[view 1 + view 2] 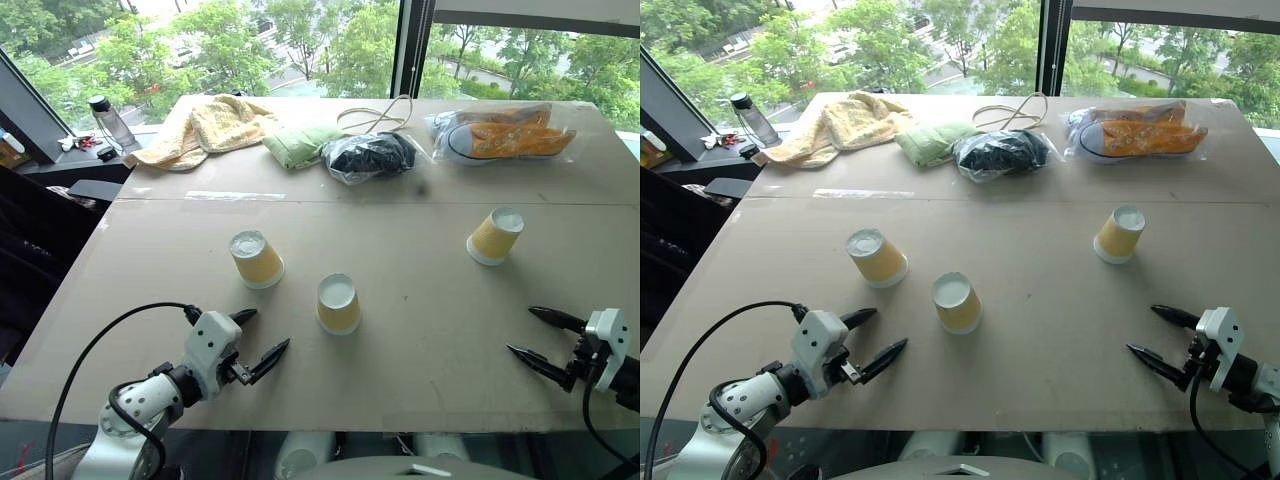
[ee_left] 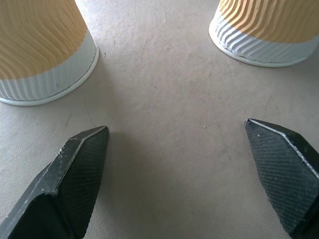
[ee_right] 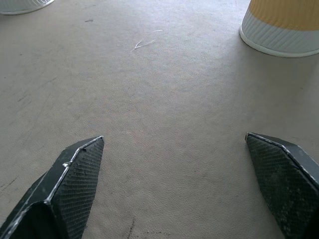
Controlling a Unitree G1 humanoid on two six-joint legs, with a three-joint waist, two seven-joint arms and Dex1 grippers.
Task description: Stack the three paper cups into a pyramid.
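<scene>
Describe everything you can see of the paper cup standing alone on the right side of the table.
The yellow-orange ribbed paper cup with a white band at its rim stands upside down, white round base facing up, rim flat on the beige cardboard-covered table. It looks intact and undented. It stands alone, well apart from the other two cups, and touches nothing but the tabletop. The open right pincer sits nearer the table's front edge, clear of it.

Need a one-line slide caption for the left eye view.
Three upside-down paper cups stand apart on the table; left gripper and right gripper open, empty.
</scene>
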